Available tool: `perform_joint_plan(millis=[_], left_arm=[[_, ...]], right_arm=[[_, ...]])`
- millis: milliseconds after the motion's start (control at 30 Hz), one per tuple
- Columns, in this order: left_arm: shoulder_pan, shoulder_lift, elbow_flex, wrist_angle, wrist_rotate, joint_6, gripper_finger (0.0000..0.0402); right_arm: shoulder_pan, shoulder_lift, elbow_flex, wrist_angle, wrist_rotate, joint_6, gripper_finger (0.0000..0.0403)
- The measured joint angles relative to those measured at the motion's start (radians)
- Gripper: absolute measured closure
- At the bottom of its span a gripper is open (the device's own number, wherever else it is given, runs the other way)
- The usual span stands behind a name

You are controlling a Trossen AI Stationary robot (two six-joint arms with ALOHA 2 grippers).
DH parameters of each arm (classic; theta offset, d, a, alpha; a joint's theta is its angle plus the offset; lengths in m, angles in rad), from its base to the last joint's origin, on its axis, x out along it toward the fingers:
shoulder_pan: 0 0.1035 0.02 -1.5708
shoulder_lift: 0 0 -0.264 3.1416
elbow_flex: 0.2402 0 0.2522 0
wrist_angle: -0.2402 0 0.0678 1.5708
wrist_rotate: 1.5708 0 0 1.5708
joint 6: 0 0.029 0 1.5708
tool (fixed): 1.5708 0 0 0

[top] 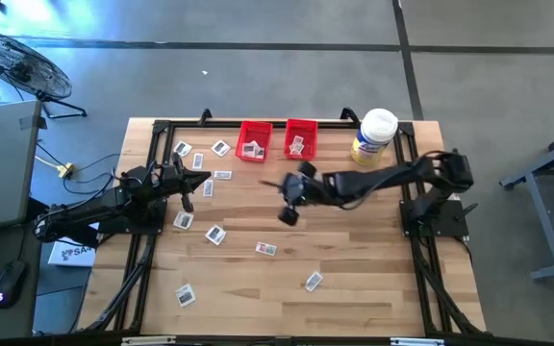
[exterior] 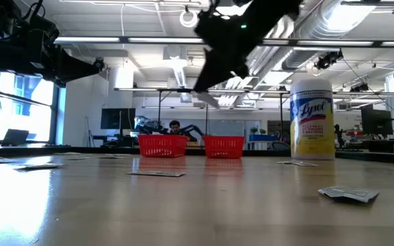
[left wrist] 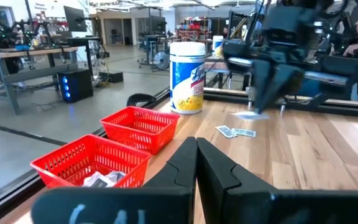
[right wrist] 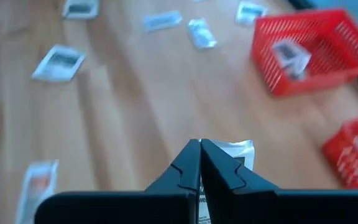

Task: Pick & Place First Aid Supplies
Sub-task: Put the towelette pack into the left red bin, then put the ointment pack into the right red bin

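Observation:
My right gripper [right wrist: 200, 143] is shut on one white packet [right wrist: 238, 152] of the first aid supplies and hangs above the middle of the table [top: 287, 213]. The low view shows that packet [exterior: 209, 100] high above the tabletop. Two red bins [top: 254, 140] [top: 300, 137] stand at the far edge, each with packets inside. Several more packets [top: 215, 234] lie flat on the left and near parts of the table. My left gripper [left wrist: 196, 146] is shut with nothing between its fingers, and stays level at the left side [top: 198, 183]. My right gripper pinches the white packet between its two fingers, at one edge [right wrist: 229, 149]. The fingers slant down from the table's right side. The packet is lifted clear of the table and sticks out past the fingertips.
A tall white-lidded jar with a yellow label [top: 375, 135] stands at the far right, next to the right bin. Loose packets [top: 265, 248] [top: 313, 281] lie near the front. A black frame [top: 162, 130] runs along the table's edges.

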Motion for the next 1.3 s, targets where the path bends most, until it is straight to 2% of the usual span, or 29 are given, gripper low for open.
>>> perform_joint_plan(millis=[400, 667, 833, 1033, 1300], left_arm=[[0.0, 0.0, 0.0, 0.0, 0.0, 0.0, 0.0401], [0.0, 0.0, 0.0, 0.0, 0.0, 0.0, 0.0401], [0.0, 0.0, 0.0, 0.0, 0.0, 0.0, 0.0401], [0.0, 0.0, 0.0, 0.0, 0.0, 0.0, 0.0401], [0.0, 0.0, 0.0, 0.0, 0.0, 0.0, 0.0401]], right_arm=[[-0.229, 0.366, 0.465, 0.036, -0.014, -0.133, 0.0401], [-0.316, 0.609, 0.754, 0.024, -0.066, -0.223, 0.0402], [-0.346, 0.678, 0.804, -0.032, -0.036, -0.221, 0.0399], [-0.365, 0.682, 0.805, -0.076, -0.051, -0.145, 0.0388], [-0.353, 0.682, 0.805, -0.099, -0.05, -0.141, 0.0353]])
